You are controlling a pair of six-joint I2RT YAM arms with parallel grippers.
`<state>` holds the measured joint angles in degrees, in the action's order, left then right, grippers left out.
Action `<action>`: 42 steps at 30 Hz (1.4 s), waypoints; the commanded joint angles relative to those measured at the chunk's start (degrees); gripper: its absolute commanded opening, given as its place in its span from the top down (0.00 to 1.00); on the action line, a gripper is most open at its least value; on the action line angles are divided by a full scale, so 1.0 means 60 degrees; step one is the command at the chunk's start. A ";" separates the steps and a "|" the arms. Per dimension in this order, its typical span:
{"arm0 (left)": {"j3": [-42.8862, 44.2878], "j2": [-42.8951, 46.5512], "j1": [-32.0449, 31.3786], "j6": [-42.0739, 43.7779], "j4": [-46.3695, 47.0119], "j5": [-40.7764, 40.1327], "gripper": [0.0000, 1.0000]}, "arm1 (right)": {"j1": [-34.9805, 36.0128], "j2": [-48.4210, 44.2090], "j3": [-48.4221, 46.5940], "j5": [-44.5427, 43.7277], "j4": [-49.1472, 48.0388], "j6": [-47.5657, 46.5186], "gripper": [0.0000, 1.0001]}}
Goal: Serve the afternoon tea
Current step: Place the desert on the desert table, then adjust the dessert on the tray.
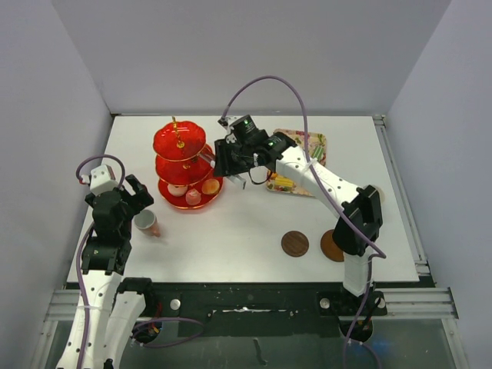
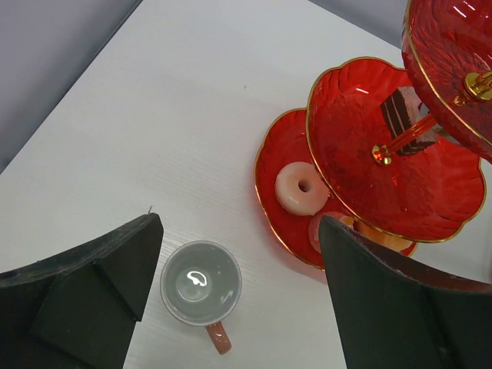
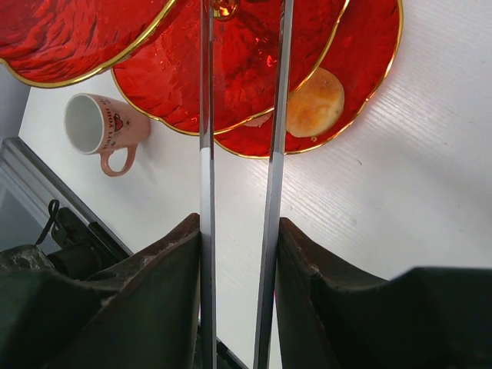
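Observation:
The red three-tier stand (image 1: 181, 154) with a gold handle stands at the back left. It holds a pink doughnut (image 2: 300, 187), a chocolate cake slice (image 2: 403, 115) and an orange bun (image 3: 315, 102). My right gripper (image 1: 229, 159) is shut on metal tongs (image 3: 206, 115), whose two blades reach over the stand's middle tier (image 3: 238, 69). My left gripper (image 2: 238, 231) is open and hovers above the pink cup (image 2: 201, 283), which stands upright left of the stand (image 1: 146, 223). Two brown saucers (image 1: 294, 244) (image 1: 329, 247) lie at the front right. The light-blue cup is out of view.
A patterned tray (image 1: 317, 142) with more sweets lies behind the right arm at the back right. The right arm stretches across the table from its base (image 1: 357, 284) and covers part of the right saucer. Grey walls close in the table on three sides.

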<state>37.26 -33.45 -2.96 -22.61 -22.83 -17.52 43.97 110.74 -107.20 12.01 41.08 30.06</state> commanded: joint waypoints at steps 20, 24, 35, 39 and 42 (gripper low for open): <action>0.0104 0.0090 -0.0004 0.0150 0.0625 0.0077 0.18 | -0.0126 -0.2165 0.1182 -0.1403 -0.0405 0.0262 0.66; 0.0104 0.0108 -0.0004 0.0150 0.0611 0.0078 0.18 | -0.0211 -0.2457 0.1563 -0.1543 -0.0513 0.0339 0.66; 0.0104 0.0096 -0.0003 0.0150 0.0595 0.0093 0.18 | -0.0926 -0.3564 0.2981 -0.1567 -0.0925 0.0624 0.67; 0.0104 0.0117 -0.0004 0.0136 0.0578 0.0093 0.18 | -0.1420 -0.4068 0.3608 -0.1525 -0.0941 0.0629 0.67; 0.0104 0.0124 -0.0005 0.0136 0.0593 0.0106 0.18 | -0.1828 -0.4410 0.4000 -0.1488 -0.0869 0.0583 0.67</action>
<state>37.26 -33.32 -2.96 -22.61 -22.83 -17.52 35.53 89.17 -84.58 3.46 39.48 33.47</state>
